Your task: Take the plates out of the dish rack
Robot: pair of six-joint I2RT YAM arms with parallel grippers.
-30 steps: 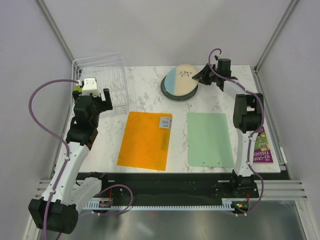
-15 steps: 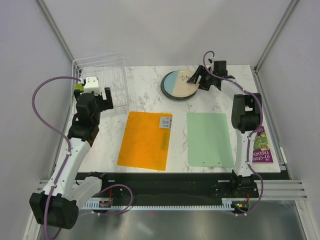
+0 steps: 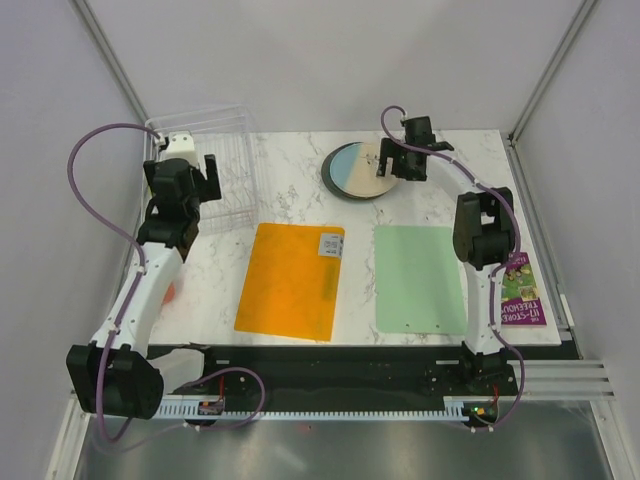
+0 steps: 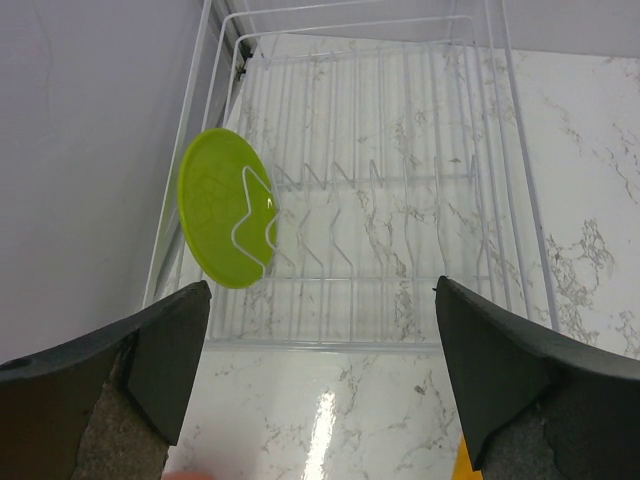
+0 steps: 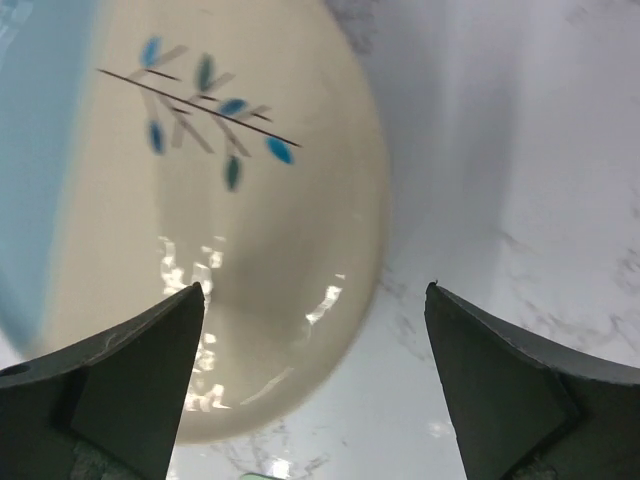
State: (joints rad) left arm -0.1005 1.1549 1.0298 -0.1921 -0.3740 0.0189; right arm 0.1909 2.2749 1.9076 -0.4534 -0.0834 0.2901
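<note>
Rear-L of counter (image 3: 290, 195): dish rack (image 4: 400, 180) holds one lime plate (image 4: 225, 205), on edge, L side. On counter rear ctr: plate stack (image 3: 352, 172). L tool (image 4: 320, 290) spread, empty, facing rack. R tool (image 5: 312, 290) spread above stack.

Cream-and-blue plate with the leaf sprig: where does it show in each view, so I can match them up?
Top external: the cream-and-blue plate lies at the far centre of the table, partly under the open right hand.
Left wrist: not in it.
Right wrist: it fills the upper left, its sprig near the top.
Shared landmark: the white marble tabletop, seen in all three views.
</note>
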